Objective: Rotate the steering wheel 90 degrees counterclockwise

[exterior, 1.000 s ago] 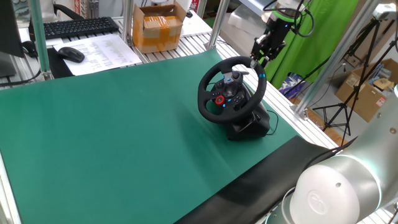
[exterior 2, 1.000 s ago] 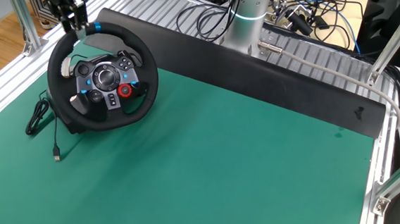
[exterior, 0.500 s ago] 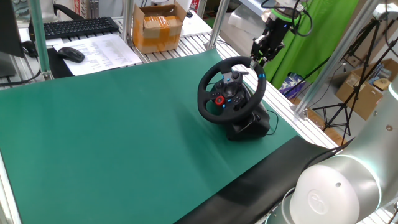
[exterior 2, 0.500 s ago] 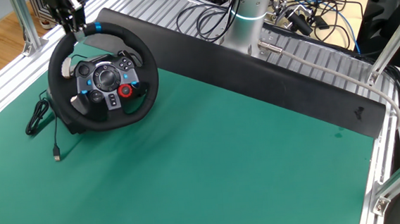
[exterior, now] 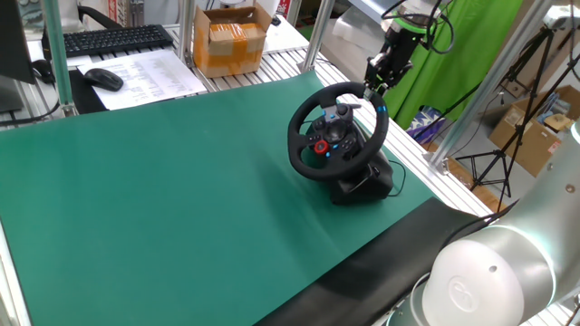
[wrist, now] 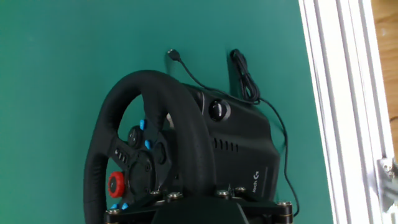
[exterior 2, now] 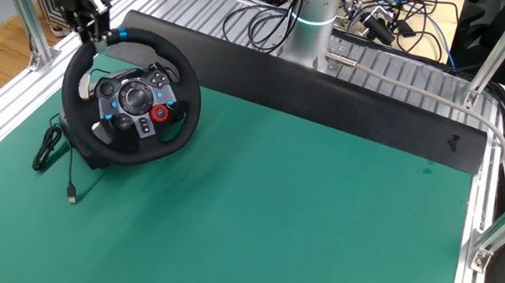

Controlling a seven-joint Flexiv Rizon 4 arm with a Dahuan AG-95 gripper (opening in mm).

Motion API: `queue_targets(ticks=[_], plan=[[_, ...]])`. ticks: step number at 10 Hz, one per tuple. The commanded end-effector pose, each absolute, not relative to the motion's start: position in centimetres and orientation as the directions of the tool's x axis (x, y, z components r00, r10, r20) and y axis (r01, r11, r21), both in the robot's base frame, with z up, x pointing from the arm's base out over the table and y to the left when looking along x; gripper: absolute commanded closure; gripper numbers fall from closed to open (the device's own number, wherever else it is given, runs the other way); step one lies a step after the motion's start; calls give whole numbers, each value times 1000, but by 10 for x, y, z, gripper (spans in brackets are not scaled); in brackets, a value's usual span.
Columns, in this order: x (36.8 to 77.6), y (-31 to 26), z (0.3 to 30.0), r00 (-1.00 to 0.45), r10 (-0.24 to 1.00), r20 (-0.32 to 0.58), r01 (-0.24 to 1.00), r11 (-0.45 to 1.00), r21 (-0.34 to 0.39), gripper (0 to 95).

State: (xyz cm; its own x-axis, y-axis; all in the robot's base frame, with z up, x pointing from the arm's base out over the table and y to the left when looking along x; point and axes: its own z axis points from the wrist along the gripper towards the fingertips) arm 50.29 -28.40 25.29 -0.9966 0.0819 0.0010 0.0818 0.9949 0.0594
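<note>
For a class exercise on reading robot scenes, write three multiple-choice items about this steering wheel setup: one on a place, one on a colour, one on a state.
1. Where is the gripper?
A. At the top of the steering wheel rim
B. Over the keyboard
C. Resting on the mat

2. What colour is the mat?
A. Red
B. Green
C. White

3. How does the loose cable end lie?
A. Plugged into a socket
B. Held by the gripper
C. Unplugged on the mat

Answers: 1 A, it meets the rim near the blue stripe. 2 B, green throughout. 3 C, its plug lies bare on the mat.
</note>
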Motion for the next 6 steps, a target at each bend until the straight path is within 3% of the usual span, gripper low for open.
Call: queue_targets(ticks=[1, 6], plan=[[513, -277, 244, -995, 95, 0, 95, 993, 66, 950], [531, -248, 244, -998, 62, 2, 62, 993, 102, 950]])
